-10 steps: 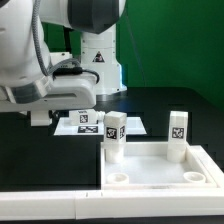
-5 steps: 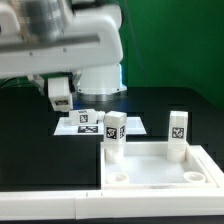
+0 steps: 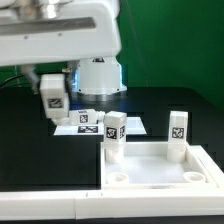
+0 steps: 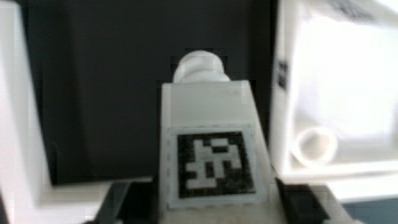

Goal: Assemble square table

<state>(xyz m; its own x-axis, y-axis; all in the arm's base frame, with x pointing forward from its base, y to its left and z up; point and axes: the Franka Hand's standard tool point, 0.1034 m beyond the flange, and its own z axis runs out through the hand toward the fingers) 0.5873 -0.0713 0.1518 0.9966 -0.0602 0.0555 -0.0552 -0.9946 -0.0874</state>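
Green wall behind, black bench (image 3: 30, 150) in front; within the last second the arm has swung up and across, and the gripper (image 3: 52, 92), which was down near the bench, now hangs above it with a leg (image 3: 53, 102) in its grasp; the fingers are closed on that leg's sides, and the wrist view shows the leg standing straight out between them, its tag facing the camera. So the pick-up looks done and the carry toward the slab (image 3: 160, 168) seems to be starting; this would be the third leg fitted.

The slab sits at the exterior view's right; one standing leg (image 3: 114, 137) is upright in its far corner socket on the exterior view's left, a second standing leg (image 3: 178, 135) in the far corner on the exterior view's right; the two near sockets (image 3: 118, 178) look empty. The marker board (image 3: 95, 122) lies flat behind the slab; the long white bar (image 3: 50, 205) runs along the front.

Hard to make out: the fingertips, lost against the arm in the exterior view and cut off at the wrist view's edge; the wrist picture is blurred; a fourth leg, though, plainly lies on its side on the marker board.
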